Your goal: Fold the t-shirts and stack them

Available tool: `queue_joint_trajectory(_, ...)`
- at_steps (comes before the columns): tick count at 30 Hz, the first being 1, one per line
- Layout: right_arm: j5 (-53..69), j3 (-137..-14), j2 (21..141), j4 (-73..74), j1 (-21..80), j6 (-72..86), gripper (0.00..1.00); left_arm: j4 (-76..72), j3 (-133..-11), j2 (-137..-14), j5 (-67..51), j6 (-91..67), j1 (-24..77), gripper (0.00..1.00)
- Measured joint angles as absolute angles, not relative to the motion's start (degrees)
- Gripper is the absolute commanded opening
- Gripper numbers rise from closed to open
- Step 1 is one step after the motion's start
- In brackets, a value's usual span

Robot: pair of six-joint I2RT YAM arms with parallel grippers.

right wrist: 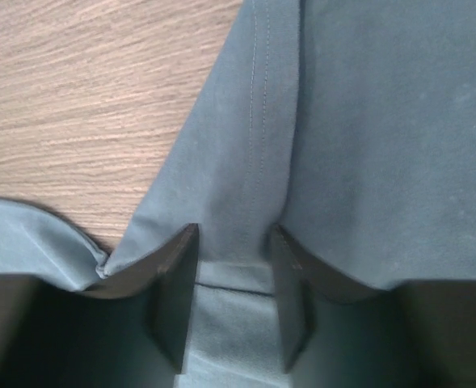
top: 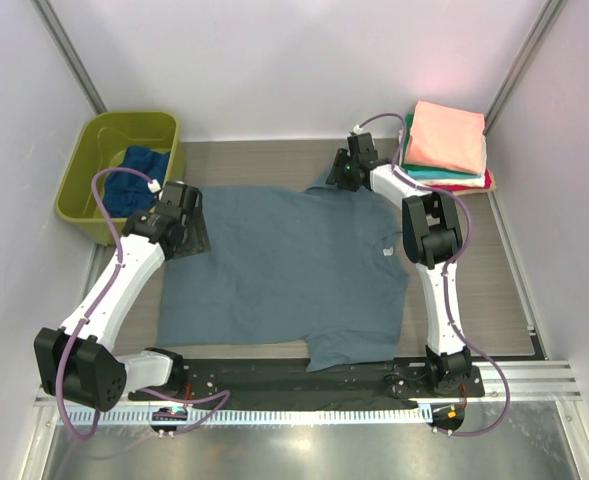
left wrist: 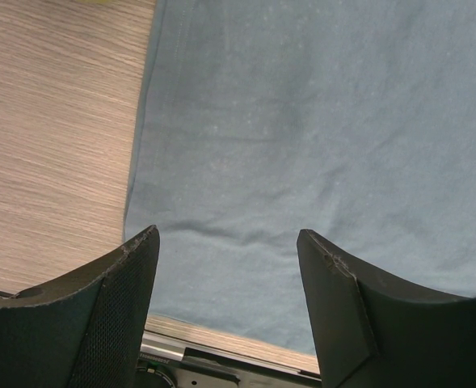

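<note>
A dusty grey-blue t-shirt (top: 284, 270) lies spread flat in the middle of the table. My left gripper (top: 188, 240) hovers over its far left corner, open and empty; in the left wrist view (left wrist: 228, 234) the shirt (left wrist: 318, 121) fills the space between the fingers. My right gripper (top: 338, 180) is at the shirt's far sleeve and is closing on a fold of its cloth (right wrist: 258, 162), as the right wrist view (right wrist: 233, 233) shows. A folded stack at the back right has the salmon pink shirt (top: 448, 135) on top, with teal (top: 442, 172), white and red (top: 486, 183) beneath.
An olive-green tub (top: 82, 175) stands at the back left and holds the dark navy shirt (top: 134, 178). Bare wood table (top: 494, 290) shows right of the spread shirt. A metal rail (top: 534, 378) runs along the near edge. White walls close in the sides.
</note>
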State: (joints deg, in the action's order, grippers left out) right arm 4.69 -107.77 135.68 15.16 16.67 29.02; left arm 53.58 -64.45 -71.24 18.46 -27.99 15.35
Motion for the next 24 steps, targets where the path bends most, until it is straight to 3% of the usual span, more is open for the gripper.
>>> queue_joint_trajectory(2,4.93,-107.77,135.68,15.51,16.75,29.21,0.17,53.58,-64.45,-71.24,18.46,-27.99,15.35,0.7)
queue_joint_trajectory(4,5.48,-107.77,135.68,15.46,16.91,29.47,0.09,53.58,-64.45,-71.24,18.46,-28.01,15.35,0.69)
queue_joint_trajectory(7,6.39,-107.94,135.72,15.42,17.28,29.71,0.01,53.58,-64.45,-71.24,18.48,-27.99,15.35,0.69)
queue_joint_trajectory(13,9.82,-118.5,140.4,14.48,18.33,32.4,0.01,53.6,-64.45,-71.24,18.57,-28.01,15.35,0.68)
queue_joint_trajectory(14,10.83,-122.21,142.39,13.58,18.46,33.28,0.06,53.6,-64.45,-71.24,18.65,-28.01,15.35,0.68)
queue_joint_trajectory(15,12.25,-126.61,144.7,12.49,18.61,34.33,0.42,53.6,-64.45,-71.24,18.76,-28.01,15.35,0.68)
queue_joint_trajectory(17,14.85,-133.32,148.64,9.47,18.74,36.51,0.79,53.6,-64.42,-71.24,19.09,-28.01,15.35,0.68)
queue_joint_trajectory(18,16.01,-135.37,149.88,8.23,18.81,37.08,0.92,53.63,-64.42,-71.24,19.2,-28.01,15.35,0.68)
queue_joint_trajectory(24,18.31,-131.13,148.42,4.19,19.03,36.27,0.96,53.63,-64.42,-71.24,19.97,-28.01,15.35,0.67)
